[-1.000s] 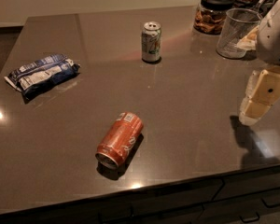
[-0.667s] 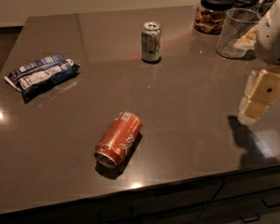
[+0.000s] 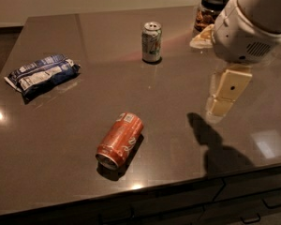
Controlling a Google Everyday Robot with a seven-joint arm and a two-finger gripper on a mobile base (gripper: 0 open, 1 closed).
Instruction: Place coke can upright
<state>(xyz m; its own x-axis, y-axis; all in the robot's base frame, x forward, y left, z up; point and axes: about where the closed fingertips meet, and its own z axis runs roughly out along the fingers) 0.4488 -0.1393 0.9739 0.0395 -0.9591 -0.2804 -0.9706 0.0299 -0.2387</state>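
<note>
The coke can (image 3: 120,140) lies on its side on the dark table (image 3: 84,46), near the front edge, its silver end toward the front left. My gripper (image 3: 224,95) hangs above the table at the right, well to the right of the can and apart from it. It holds nothing that I can see. The white arm housing (image 3: 246,27) fills the upper right corner.
A white-and-green soda can (image 3: 151,42) stands upright at the back middle. A blue snack bag (image 3: 42,74) lies at the left. A dark-lidded glass jar (image 3: 210,11) stands at the back right, partly behind the arm. Drawers (image 3: 253,200) run below the front edge.
The arm and gripper have moved left and forward over the table, now hiding the glass that stood at the back right. The coke can has not moved.
</note>
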